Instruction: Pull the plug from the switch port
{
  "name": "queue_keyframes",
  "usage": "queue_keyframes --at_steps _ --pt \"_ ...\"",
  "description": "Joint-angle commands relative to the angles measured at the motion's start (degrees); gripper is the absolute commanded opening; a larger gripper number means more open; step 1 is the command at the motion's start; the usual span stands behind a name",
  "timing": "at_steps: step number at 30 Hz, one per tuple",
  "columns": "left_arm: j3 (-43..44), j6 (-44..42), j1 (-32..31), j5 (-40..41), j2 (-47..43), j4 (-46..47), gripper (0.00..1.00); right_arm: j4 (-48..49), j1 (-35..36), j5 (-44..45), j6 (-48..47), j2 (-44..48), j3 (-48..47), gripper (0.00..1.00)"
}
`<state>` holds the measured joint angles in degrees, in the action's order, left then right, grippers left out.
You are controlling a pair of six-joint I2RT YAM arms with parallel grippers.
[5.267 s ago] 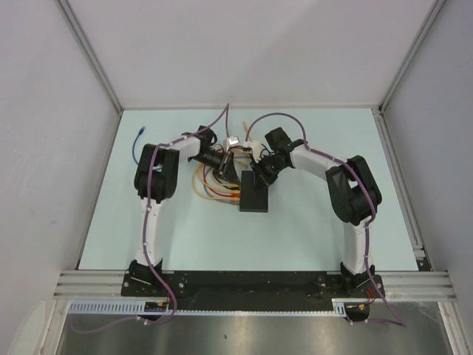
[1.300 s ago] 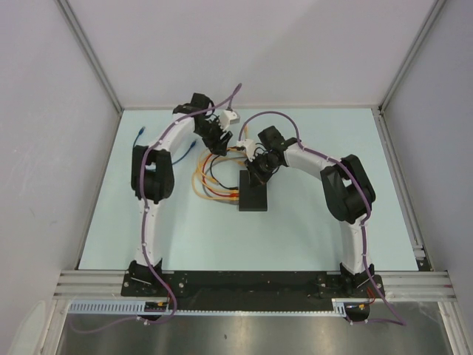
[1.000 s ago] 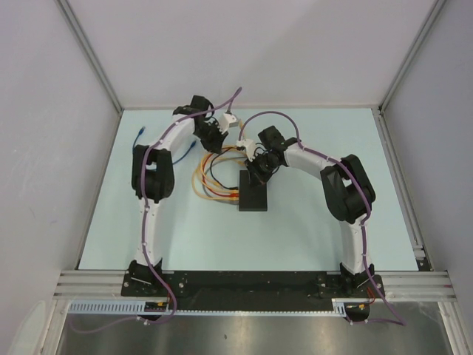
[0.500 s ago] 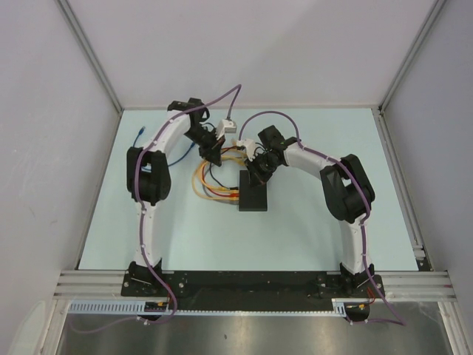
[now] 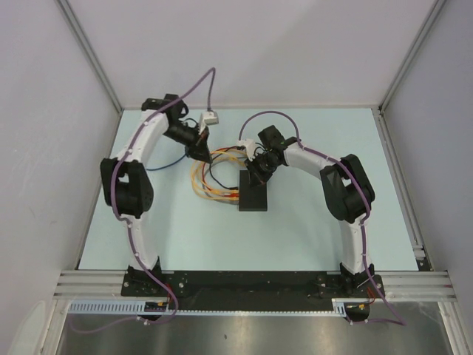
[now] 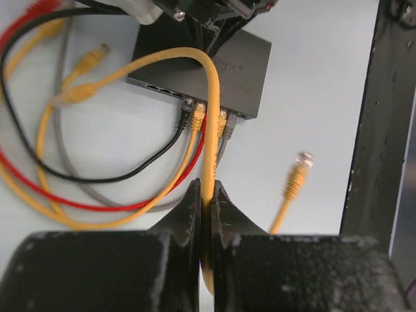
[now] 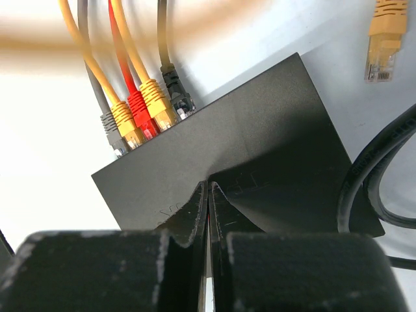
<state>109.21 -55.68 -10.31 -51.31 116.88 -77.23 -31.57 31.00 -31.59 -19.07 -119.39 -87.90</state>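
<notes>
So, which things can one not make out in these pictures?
- Top view: the plugs at the switch are too small to tell apart.
- Left wrist view: the yellow cable in the left gripper runs to a blurred end; the fingers hide its lower part.
- Right wrist view: the loose yellow plug is cut off by the top edge.

Pale mint bench (image 5: 310, 237), flat and matte. Near the middle, bears a flat black switch (image 5: 253, 196) lying level, ports on its left edge. Along that edge, takes five plugs (image 7: 140, 110) side by side: grey, yellow, red, yellow, black. Left of the switch, carries overlapping loops of yellow, red, black and grey cables (image 5: 209, 181). Among them, lifts one yellow cable (image 6: 208, 130) off the surface. Near the switch, holds a loose yellow plug (image 6: 296, 179), unconnected. Farther left, shows a thin blue cable (image 5: 164, 167).
</notes>
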Motion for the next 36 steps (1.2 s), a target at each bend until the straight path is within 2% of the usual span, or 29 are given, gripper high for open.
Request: queue_keyframes --at_steps 1,5,6,8,10,16,20,29,31,32,33,35,36 --pt "-0.2 1.6 5.1 -7.0 -6.8 -7.0 0.0 2.0 -0.2 7.5 -2.1 -4.5 0.2 0.02" --pt "-1.5 1.2 9.6 -7.2 -9.0 -6.7 0.0 2.0 -0.2 7.4 -2.1 -4.4 0.1 0.02" --pt "0.4 1.6 10.1 -10.4 -9.0 -6.8 0.0 1.9 -0.2 7.4 -2.1 -4.4 0.1 0.03" --pt "3.5 3.7 15.6 -14.8 -8.4 -6.6 0.0 1.9 -0.2 7.4 -2.1 -4.4 0.1 0.03" --pt "6.1 12.0 18.2 -16.5 -8.1 -0.1 0.01 1.7 -0.2 7.3 -2.1 -4.5 0.1 0.03" --pt "8.7 23.5 19.0 -4.6 -4.4 13.1 0.03 1.9 -0.2 7.3 -2.4 -4.6 0.0 0.03" --pt "8.7 27.3 19.8 2.3 -2.5 21.4 0.03 2.3 0.0 7.6 -2.8 -4.0 0.4 0.03" --pt "8.9 32.4 20.6 18.0 2.6 28.9 0.01 2.2 -0.2 8.6 -4.5 -2.4 2.2 0.03" --pt "9.1 34.6 20.5 18.7 3.2 29.9 0.06 2.2 -0.3 8.7 -4.5 -2.2 2.5 0.03" --pt "9.7 35.4 20.5 20.2 3.4 30.6 0.14 2.2 -0.4 8.8 -4.6 -2.2 2.5 0.03" --pt "10.0 37.6 20.3 22.0 3.5 31.0 0.32 2.3 -0.4 8.9 -4.6 -2.2 2.5 0.03" --pt "10.7 38.2 20.1 23.7 3.2 31.9 0.43 2.4 -0.3 9.0 -4.4 -2.2 2.5 0.03" --pt "10.6 39.1 19.9 25.6 2.0 32.4 0.52 2.4 -0.3 9.0 -4.3 -2.4 2.4 0.03"
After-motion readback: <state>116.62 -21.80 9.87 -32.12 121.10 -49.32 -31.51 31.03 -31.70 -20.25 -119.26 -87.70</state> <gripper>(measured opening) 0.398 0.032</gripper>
